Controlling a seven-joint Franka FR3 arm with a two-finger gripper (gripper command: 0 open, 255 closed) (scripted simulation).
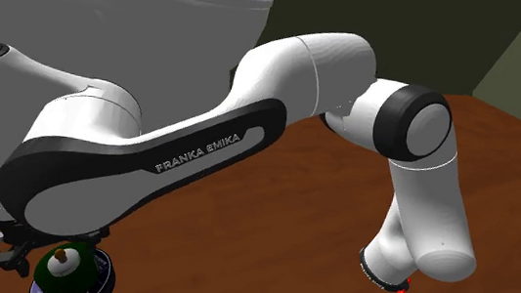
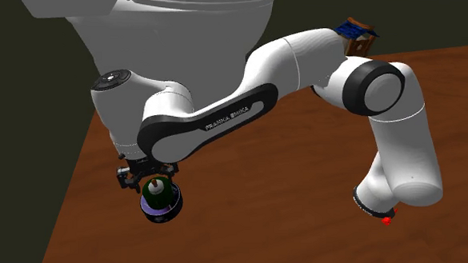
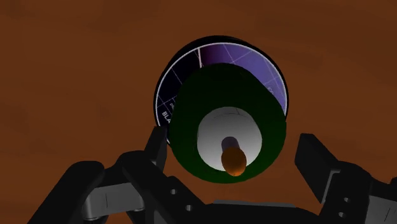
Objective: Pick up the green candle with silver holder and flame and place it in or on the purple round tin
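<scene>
Green candle [image 3: 191, 121] is sitting on the purple tin [image 3: 254, 60], looking off-centre toward the claw [image 3: 232, 141], though that may be the camera angle. Claw is standing released, fingers apart on either side of the candle, one finger very close to its side. Risk I'm watching: pulling away at a slant could clip the candle and tip it onto the brown surface [image 3: 76, 63]. Wrist view is giving me the finger gaps and the orange flame [image 3: 233, 160]. Second exterior view is showing the candle upright on the tin.
</scene>
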